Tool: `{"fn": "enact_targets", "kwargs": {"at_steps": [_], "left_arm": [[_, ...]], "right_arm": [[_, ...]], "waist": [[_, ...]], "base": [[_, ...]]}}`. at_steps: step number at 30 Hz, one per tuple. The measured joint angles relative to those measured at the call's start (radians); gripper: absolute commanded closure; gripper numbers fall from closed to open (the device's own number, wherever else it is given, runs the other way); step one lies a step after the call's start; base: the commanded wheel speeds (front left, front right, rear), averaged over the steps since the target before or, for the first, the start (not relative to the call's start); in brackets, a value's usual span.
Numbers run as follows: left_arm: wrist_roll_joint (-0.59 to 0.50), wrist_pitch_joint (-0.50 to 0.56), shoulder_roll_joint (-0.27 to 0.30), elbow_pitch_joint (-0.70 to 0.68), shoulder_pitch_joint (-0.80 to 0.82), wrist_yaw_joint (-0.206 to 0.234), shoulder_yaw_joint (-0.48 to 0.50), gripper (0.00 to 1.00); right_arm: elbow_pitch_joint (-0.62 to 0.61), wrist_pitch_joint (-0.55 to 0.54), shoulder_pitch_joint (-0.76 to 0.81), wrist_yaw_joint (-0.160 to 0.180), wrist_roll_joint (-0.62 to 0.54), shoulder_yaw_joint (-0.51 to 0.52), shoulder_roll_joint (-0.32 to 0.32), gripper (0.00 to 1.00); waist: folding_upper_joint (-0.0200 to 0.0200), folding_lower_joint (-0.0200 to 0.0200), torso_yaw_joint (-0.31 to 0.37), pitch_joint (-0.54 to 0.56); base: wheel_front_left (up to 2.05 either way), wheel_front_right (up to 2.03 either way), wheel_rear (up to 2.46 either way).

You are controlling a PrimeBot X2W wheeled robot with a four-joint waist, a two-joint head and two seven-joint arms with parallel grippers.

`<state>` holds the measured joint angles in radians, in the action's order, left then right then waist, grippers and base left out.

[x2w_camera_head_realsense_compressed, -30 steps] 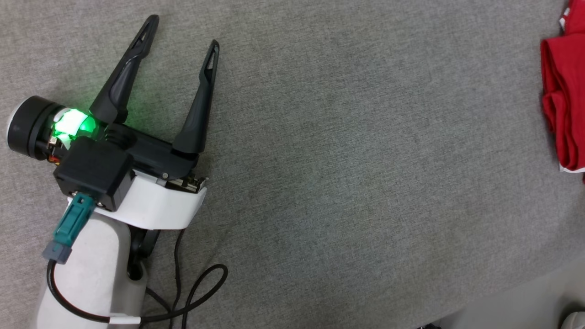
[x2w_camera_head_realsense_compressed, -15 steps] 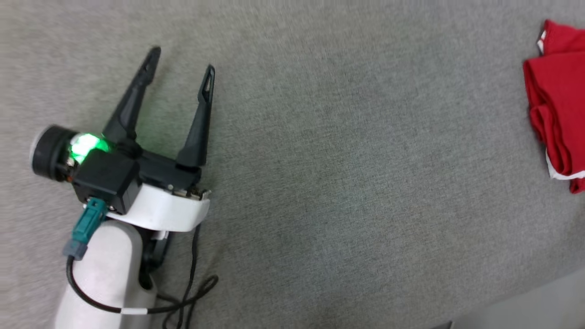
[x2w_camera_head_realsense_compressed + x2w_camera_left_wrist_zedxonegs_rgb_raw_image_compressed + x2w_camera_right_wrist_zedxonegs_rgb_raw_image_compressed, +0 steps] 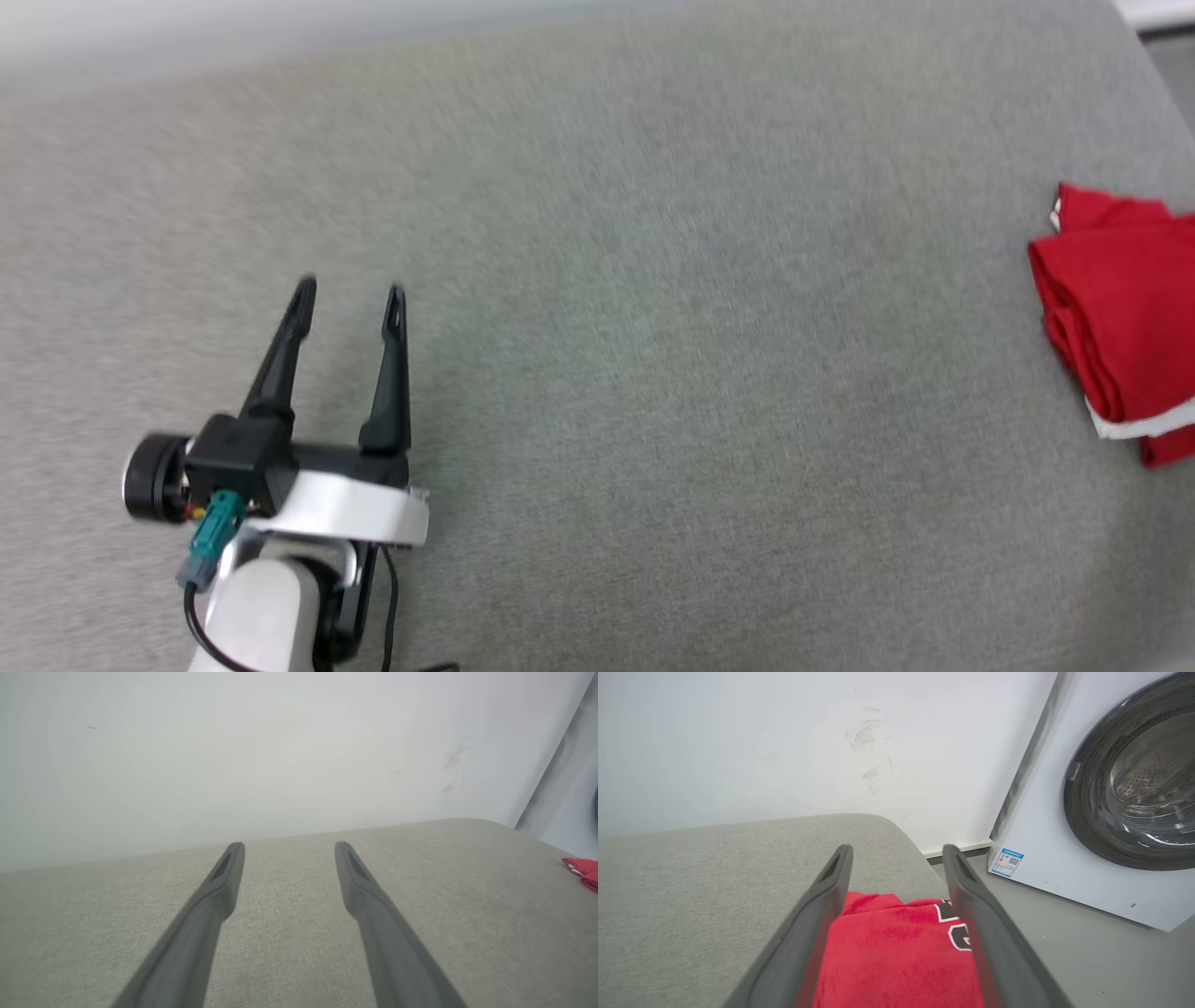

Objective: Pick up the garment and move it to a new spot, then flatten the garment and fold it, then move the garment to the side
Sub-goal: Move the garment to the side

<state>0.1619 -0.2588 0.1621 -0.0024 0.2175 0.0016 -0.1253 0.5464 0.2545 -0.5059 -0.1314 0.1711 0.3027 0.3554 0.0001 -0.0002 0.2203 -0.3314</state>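
The garment (image 3: 1125, 317), bright red with a white edge, lies folded at the right edge of the grey cushioned surface (image 3: 653, 373). In the right wrist view the garment (image 3: 896, 956) lies below and between my right gripper's (image 3: 896, 851) spread fingers, open and holding nothing; a black-and-white numeral shows by the right finger. My left gripper (image 3: 350, 291) stands open over bare grey fabric at the lower left, far from the garment. The left wrist view shows my left gripper (image 3: 286, 845) open, with a sliver of the garment (image 3: 584, 868) at the far right.
A white wall (image 3: 784, 742) runs behind the grey surface. A white washing machine (image 3: 1111, 812) with a dark round door stands on the floor to the right of the surface's rounded corner.
The head camera has tilted up, so the whole picture shifted down and the far wall edge came into view. The left gripper looks smaller and lower. The garment lies as before.
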Motion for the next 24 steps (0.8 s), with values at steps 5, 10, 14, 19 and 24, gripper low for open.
{"fn": "enact_targets", "kwargs": {"at_steps": [5,10,14,19,24], "left_arm": [[0.012,-0.001,-0.016,0.019,-0.072,0.018,0.030,0.00],[0.019,-0.003,-0.035,0.034,-0.129,0.026,0.056,0.00],[0.019,-0.003,-0.044,0.043,-0.164,0.029,0.079,0.00],[0.008,-0.004,-0.047,0.059,-0.215,0.026,0.096,0.00],[-0.004,-0.004,-0.052,0.073,-0.263,0.018,0.103,0.00]], "right_arm": [[-0.101,0.002,0.118,0.000,0.004,-0.038,-0.095,0.00],[-0.219,-0.015,0.238,0.000,-0.014,-0.083,-0.179,0.00],[-0.321,-0.045,0.328,0.000,-0.021,-0.131,-0.240,0.00],[-0.425,-0.085,0.422,0.000,-0.021,-0.187,-0.274,0.00],[-0.518,-0.132,0.506,0.000,-0.021,-0.212,-0.287,0.00]], "waist": [[0.0000,-0.0001,-0.034,0.093],[0.0000,-0.0001,-0.077,0.162],[0.0000,0.0000,-0.113,0.209],[0.0000,0.0000,-0.148,0.267],[0.0000,0.0000,-0.176,0.321]], "base": [[0.00,0.00,0.00],[0.00,0.00,0.00],[0.00,0.00,0.00],[0.00,0.00,0.00],[0.00,0.00,0.00]]}}
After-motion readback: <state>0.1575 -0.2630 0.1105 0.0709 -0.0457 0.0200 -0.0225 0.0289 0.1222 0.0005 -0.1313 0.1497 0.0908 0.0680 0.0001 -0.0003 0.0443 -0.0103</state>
